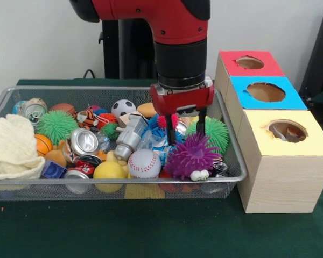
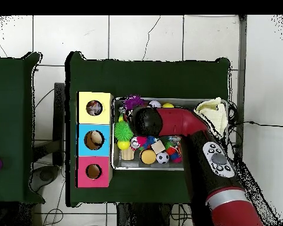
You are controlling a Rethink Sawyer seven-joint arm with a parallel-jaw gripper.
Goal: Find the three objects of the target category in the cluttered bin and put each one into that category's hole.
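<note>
The wire mesh bin (image 1: pixel 118 181) is full of toys and stands left of the boxes; it also shows in the overhead view (image 2: pixel 114 147). My gripper (image 1: pixel 185 133) hangs over the bin's right part, open and empty. Its black fingertips (image 1: pixel 170 134) sit just above a purple spiky ball (image 1: pixel 192 156). In the overhead view the arm covers the gripper. The round hole in the yellow top (image 1: pixel 287 130) is on the nearest box, to the right of the bin, and something pale with colour shows inside it (image 2: pixel 94 107). No small printed cloth piece shows in the bin.
A large cream knitted cloth (image 1: pixel 11 145) lies over the bin's left end. A baseball (image 1: pixel 144 163), soccer ball (image 1: pixel 123 107), green spiky balls (image 1: pixel 56 124), crushed cans (image 1: pixel 83 142) and a yellow ball (image 1: pixel 109 171) fill the bin. The blue-topped hole (image 1: pixel 265 92) and red-topped hole (image 1: pixel 250 63) lie behind the yellow one.
</note>
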